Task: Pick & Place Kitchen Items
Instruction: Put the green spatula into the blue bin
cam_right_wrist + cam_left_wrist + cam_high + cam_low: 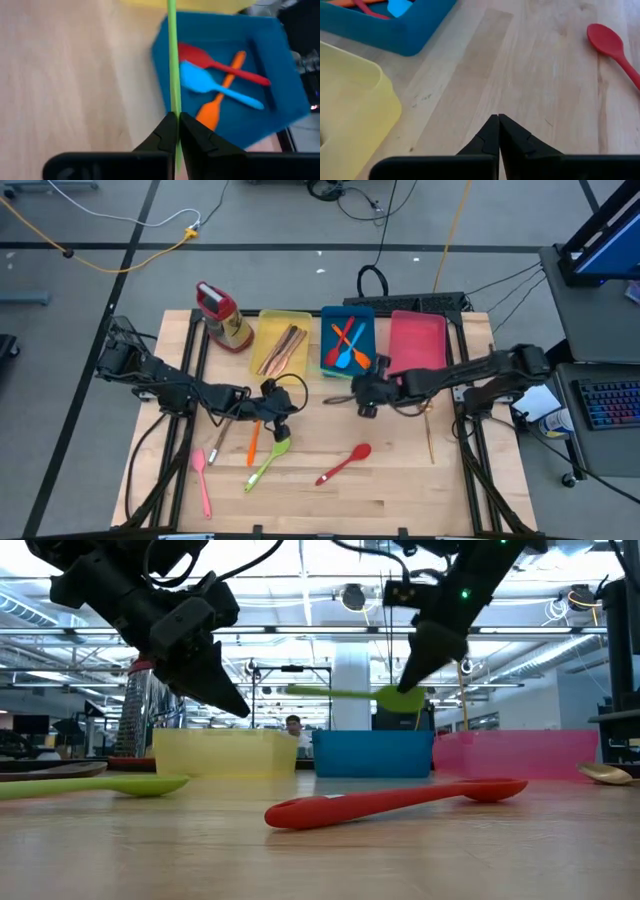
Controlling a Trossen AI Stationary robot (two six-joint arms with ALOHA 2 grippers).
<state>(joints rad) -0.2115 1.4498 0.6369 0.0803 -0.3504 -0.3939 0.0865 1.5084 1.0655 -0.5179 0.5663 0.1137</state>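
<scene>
Wooden tabletop (pixel 400 480) w/ three trays along the 12 o'clock edge: yellow tray (pixel 283 345), blue tray (pixel 348 340), pink tray (pixel 417 340). A red-capped bottle (pixel 223 316) lies at approx 10 o'clock, just beside the yellow one.

My right gripper (pixel 362 392) sits just off the blue tray's near edge, fingers pinched tight on a thin green utensil (pixel 172 60); in the low view it hangs level above the table, its head at my fingertips. Blue tray holds a red spoon (pixel 200 57), blue spatula (pixel 200 80) and orange spatula (pixel 220 95), crossed over each other.

My left gripper (pixel 272 408) is near table center, fingers closed, nothing between them, tips clear of the wood.

Yellow tray has flat brown utensils. Loose on the table: red spoon (pixel 345 464) at 6 o'clock, green spoon (pixel 268 463) and orange utensil (pixel 253 442) beside my left gripper, pink utensil (pixel 203 480) at 8 o'clock, a thin gold one (pixel 430 435) at 4 o'clock.
</scene>
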